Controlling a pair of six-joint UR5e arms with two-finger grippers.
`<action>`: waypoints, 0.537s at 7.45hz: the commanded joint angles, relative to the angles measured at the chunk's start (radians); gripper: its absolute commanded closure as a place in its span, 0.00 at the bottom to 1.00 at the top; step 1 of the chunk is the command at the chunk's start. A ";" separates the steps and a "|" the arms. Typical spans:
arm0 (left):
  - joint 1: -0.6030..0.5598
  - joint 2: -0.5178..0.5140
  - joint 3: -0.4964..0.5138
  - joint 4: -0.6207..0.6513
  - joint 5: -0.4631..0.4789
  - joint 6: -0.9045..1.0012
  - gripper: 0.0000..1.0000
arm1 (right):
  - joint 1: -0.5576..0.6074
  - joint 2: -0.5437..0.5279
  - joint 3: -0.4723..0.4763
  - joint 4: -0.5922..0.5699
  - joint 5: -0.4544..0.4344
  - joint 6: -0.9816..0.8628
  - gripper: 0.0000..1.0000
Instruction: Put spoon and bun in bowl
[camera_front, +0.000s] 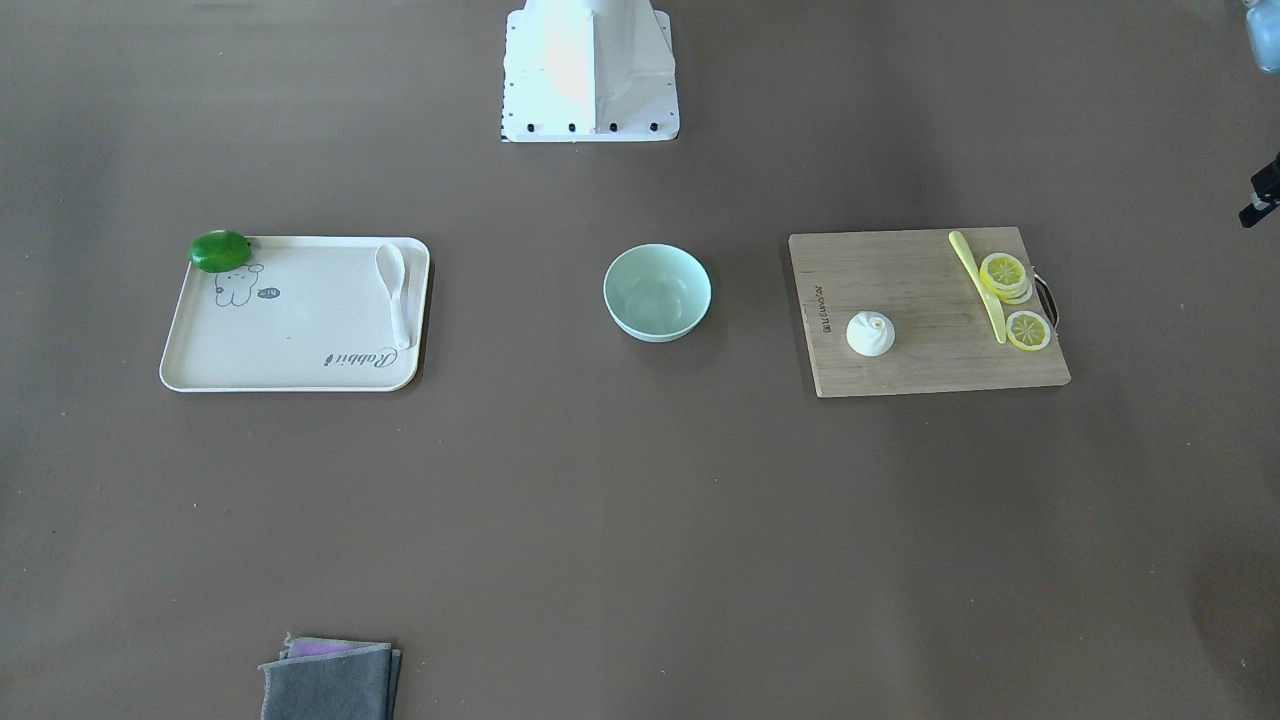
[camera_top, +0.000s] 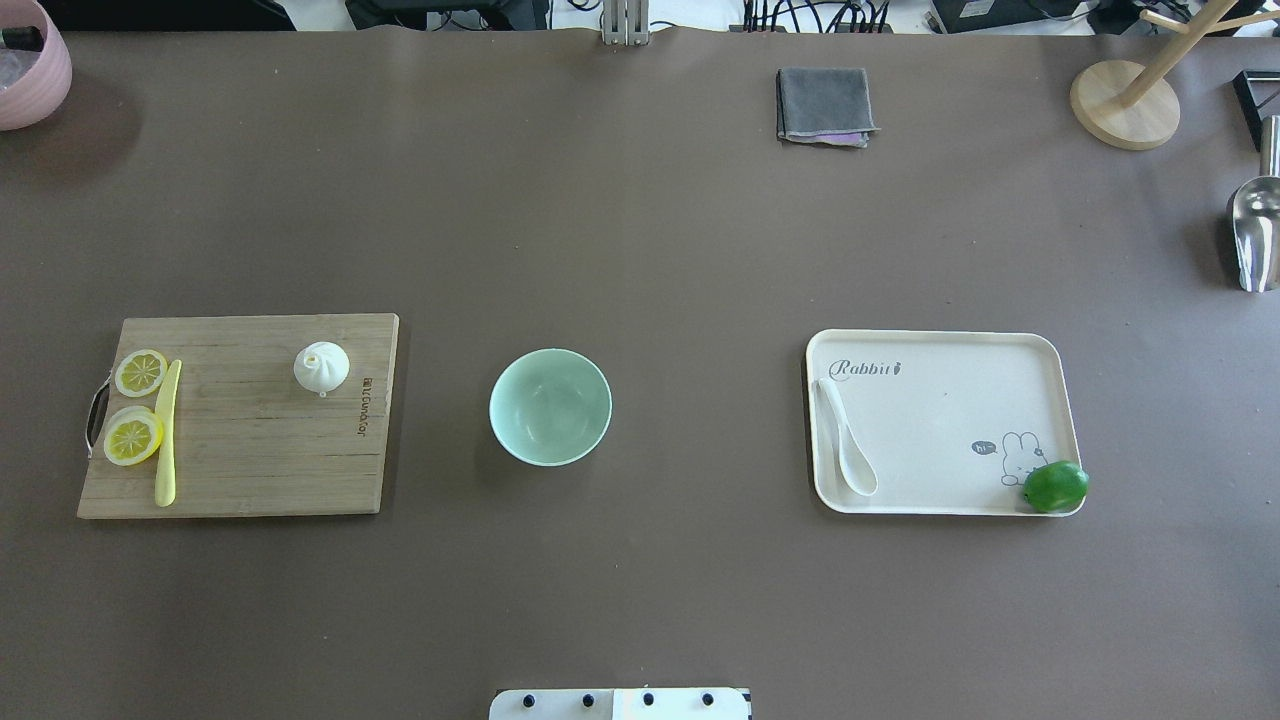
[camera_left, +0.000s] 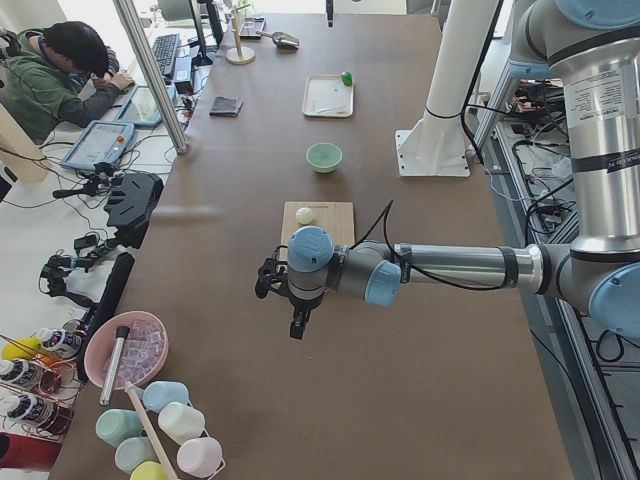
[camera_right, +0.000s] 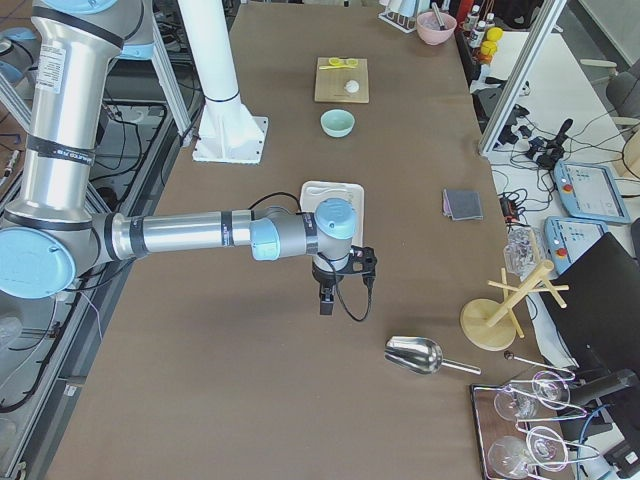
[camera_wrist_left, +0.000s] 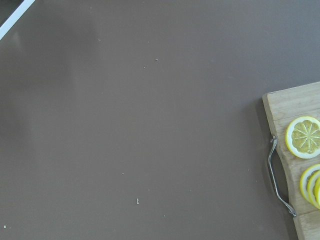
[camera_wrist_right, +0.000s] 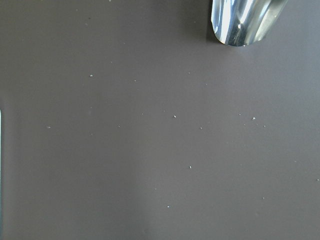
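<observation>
The bowl (camera_top: 550, 406) stands centred on the bench (camera_top: 640, 600), between the spoon (camera_top: 845, 450) on the tray (camera_top: 950, 342) (right arm's side) and the bun (camera_top: 321, 367) on the cutting board (camera_top: 250, 460) (left arm's side), apparently one pick per arm. The left gripper (camera_left: 298, 325) and right gripper (camera_right: 324, 300) hang outboard; whether either is open cannot be told.

The left arm (camera_left: 450, 265) is stretched out level, and the left gripper (camera_left: 297, 328) is pointed straight down. The right arm (camera_right: 190, 235) is extended likewise, its right gripper (camera_right: 324, 300) also pointed down. Whether the jaws are apart cannot be told.
</observation>
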 joint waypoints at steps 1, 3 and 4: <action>0.000 0.008 -0.002 -0.007 0.009 0.001 0.02 | 0.001 -0.002 -0.003 0.009 -0.001 0.002 0.00; 0.000 0.012 -0.005 -0.007 0.008 0.001 0.02 | 0.001 -0.002 -0.003 0.012 -0.001 0.002 0.00; 0.000 0.010 -0.007 -0.009 0.008 0.001 0.02 | -0.001 -0.002 -0.003 0.013 -0.001 0.002 0.00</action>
